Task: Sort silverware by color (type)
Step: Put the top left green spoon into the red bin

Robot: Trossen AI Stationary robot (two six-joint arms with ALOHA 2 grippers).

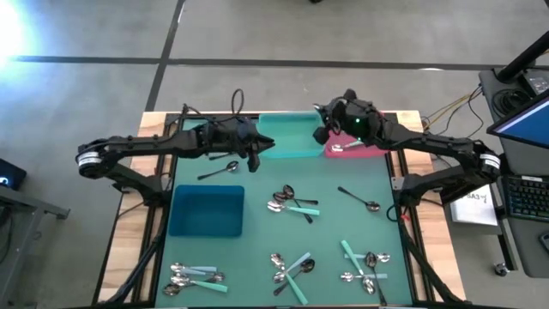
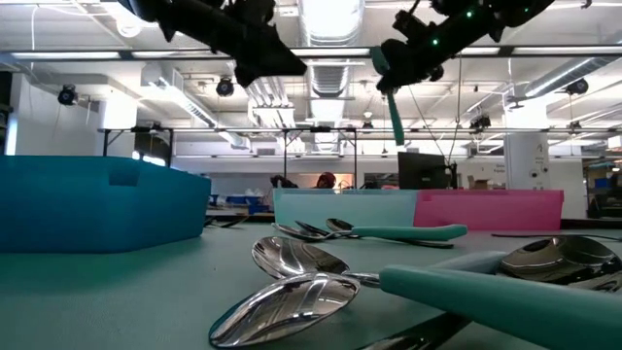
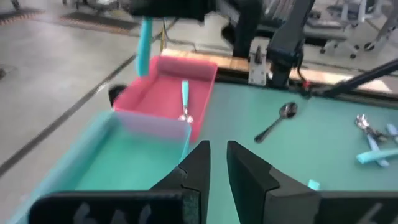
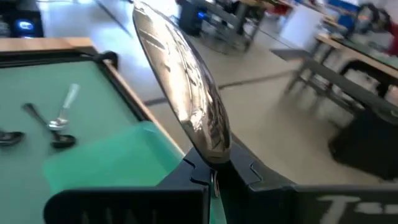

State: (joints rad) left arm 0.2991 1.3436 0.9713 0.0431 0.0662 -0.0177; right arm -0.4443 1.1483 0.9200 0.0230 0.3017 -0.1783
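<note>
Desk [image 1: 257,184] topped with green mat, wooden edges showing at left and right. Blue bin [image 1: 206,212] on left half. Teal bin [image 1: 287,136] and pink bin [image 1: 353,146] side by side at far edge, touching. Lone dark spoons [image 1: 220,170] near far left and at right [image 1: 358,199]. Mixed spoon clusters at centre [image 1: 292,203] and along near edge [image 1: 194,276].

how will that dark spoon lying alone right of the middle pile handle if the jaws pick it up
The dark spoon looks like thin one-piece metal, so probably stiff and light. Its smooth finish may slip in the jaws. Lying flat on the table mat, its low handle could be hard to pinch.
</note>
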